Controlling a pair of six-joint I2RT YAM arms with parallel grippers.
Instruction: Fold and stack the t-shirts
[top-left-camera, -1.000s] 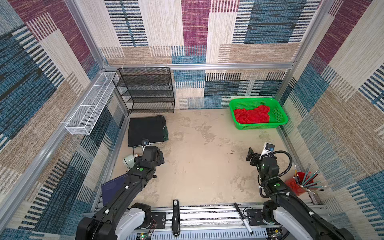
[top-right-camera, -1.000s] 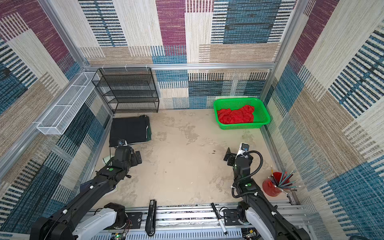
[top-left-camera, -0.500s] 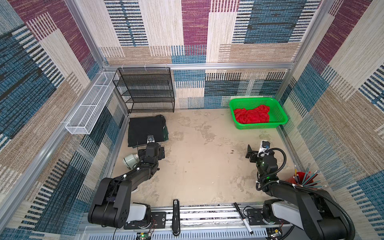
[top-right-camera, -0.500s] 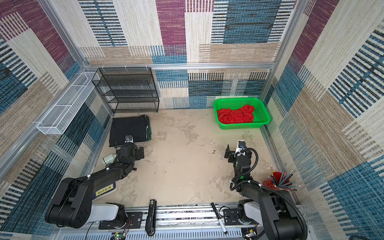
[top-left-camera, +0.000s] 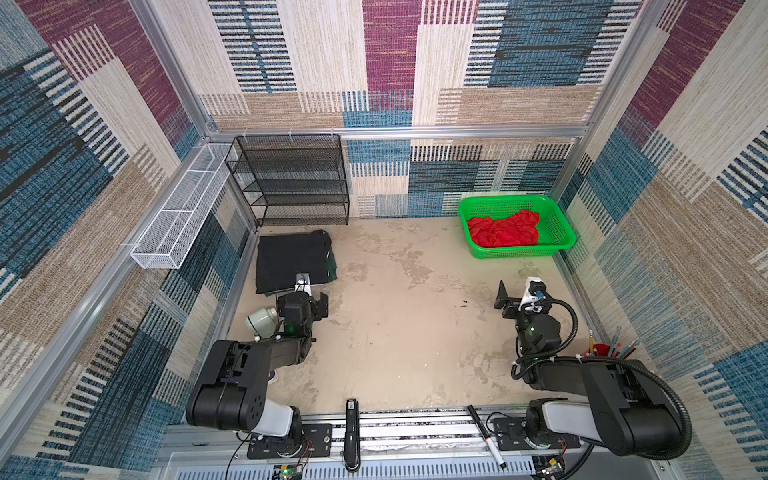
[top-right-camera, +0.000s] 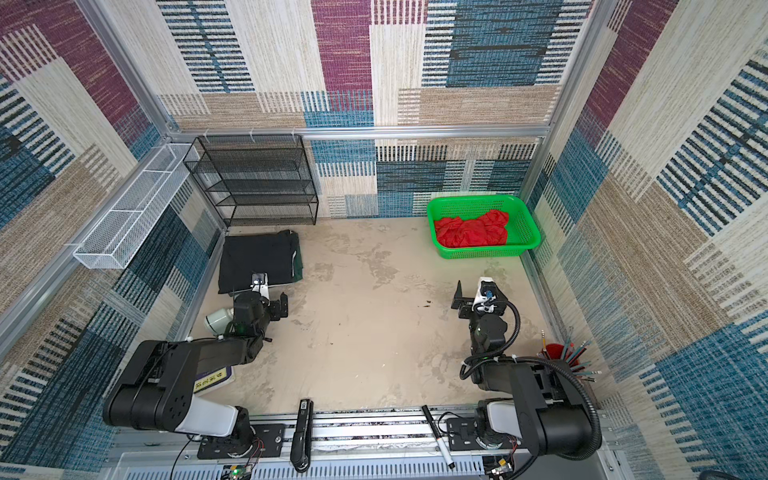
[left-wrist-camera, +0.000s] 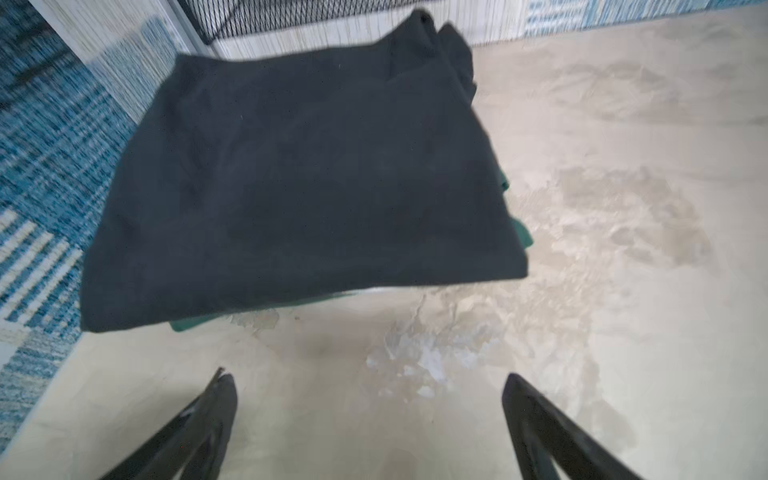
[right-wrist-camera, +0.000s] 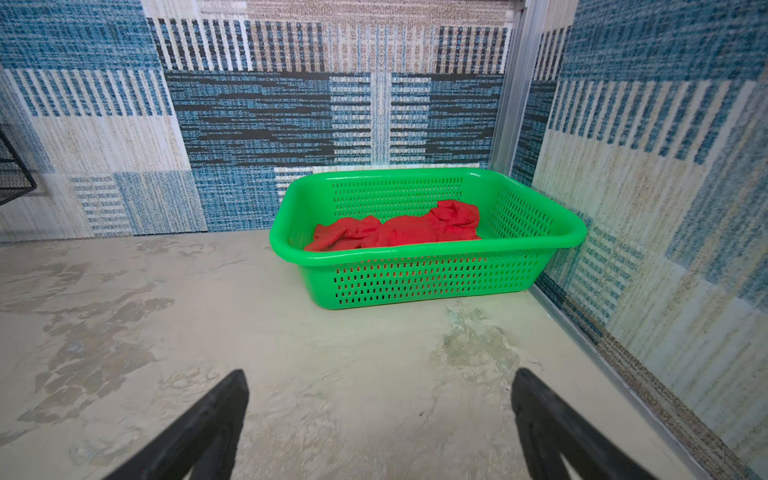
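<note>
Left wrist view gives me the folded black t-shirt (left-wrist-camera: 291, 174) lying flat on top of the dark green t-shirt (left-wrist-camera: 521, 237), whose edge pokes out along two sides. A thin pale strip (left-wrist-camera: 386, 290) shows beneath them (too little of it for me to name). In both top views that stack sits at the far left of the counter (top-left-camera: 407, 332), close to the left wall and just in front of the black mesh rack (top-left-camera: 291, 183). My left gripper (left-wrist-camera: 368, 376) is near the stack's front edge but apart from it, jaws spread wide with only counter between them. Over on the right, my right gripper (right-wrist-camera: 382, 374) is likewise spread wide and holds nothing, pointed at the green basket (right-wrist-camera: 415, 255) in the far right corner. The bright red t-shirt (right-wrist-camera: 399, 232) lies crumpled inside that basket, unfolded, well apart from the stack.
</note>
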